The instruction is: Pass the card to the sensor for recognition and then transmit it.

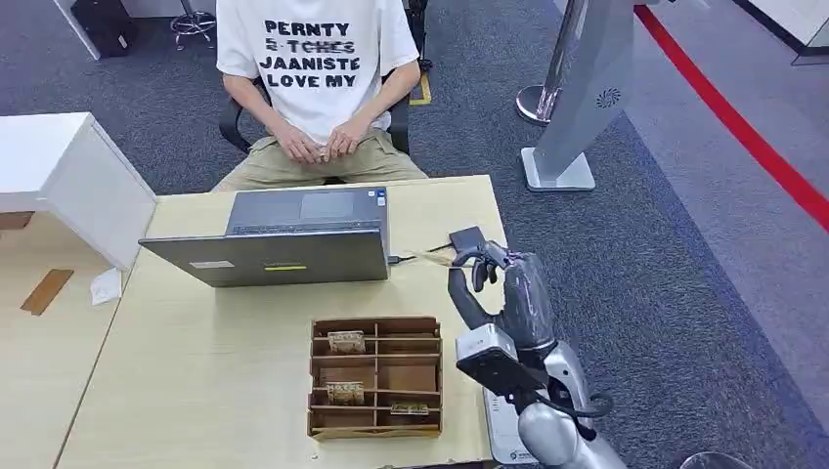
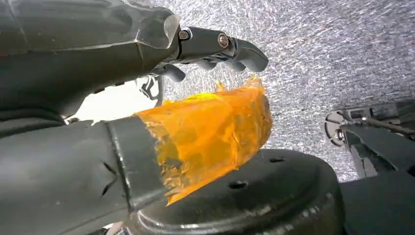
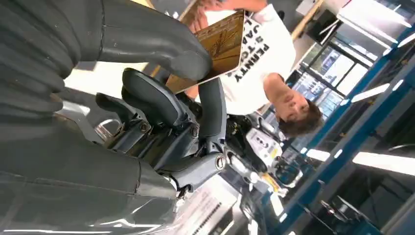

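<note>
While the pale wood-grain desk (image 1: pixel 196 362) carries a grey slab laptop (image 1: pixel 283 239) and a brown compartmented box (image 1: pixel 376 376), the right hand (image 1: pixel 494 283) pinches a flat tan card (image 3: pixel 222 46) beside the small dark sensor (image 1: pixel 467 238). Left hand (image 2: pixel 147 98), thumb wrapped in crinkled orange tape, hangs with fingers curled on nothing.

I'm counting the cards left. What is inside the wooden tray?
The tray holds three cards: one in a far slot, one nearer, one at the near row. The dividers hide some slot floors.
</note>
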Available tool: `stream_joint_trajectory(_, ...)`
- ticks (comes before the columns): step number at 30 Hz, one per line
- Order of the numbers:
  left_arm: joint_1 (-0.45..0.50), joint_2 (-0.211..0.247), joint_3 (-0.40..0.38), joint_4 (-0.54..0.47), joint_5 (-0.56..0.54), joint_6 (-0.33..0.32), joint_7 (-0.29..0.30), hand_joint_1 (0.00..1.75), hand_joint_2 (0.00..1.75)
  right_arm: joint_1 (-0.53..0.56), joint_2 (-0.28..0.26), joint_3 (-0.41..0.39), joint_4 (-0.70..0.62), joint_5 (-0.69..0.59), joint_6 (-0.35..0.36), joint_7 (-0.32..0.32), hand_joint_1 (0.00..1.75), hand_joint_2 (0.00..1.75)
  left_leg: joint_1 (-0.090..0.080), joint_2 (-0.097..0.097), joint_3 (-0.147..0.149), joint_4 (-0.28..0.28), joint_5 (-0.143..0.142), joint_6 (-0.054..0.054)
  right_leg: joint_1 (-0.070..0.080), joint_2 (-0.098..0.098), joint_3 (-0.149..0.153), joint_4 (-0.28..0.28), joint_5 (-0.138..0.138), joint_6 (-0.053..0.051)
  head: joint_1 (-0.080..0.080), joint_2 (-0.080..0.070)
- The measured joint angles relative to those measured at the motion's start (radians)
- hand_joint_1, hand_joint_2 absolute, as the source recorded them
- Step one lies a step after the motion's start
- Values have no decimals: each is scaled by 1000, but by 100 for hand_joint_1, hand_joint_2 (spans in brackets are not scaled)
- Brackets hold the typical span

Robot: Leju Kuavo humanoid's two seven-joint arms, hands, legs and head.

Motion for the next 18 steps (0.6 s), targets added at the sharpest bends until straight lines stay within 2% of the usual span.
stream_joint_trajectory(18, -28, 0, -56, 0, -65, -24, 40, 0, 0, -341, 67, 32, 255, 82, 93, 159, 175, 175, 0, 0, 0, 0, 0, 0, 0, 0, 0, 1, 0, 0, 0, 0)
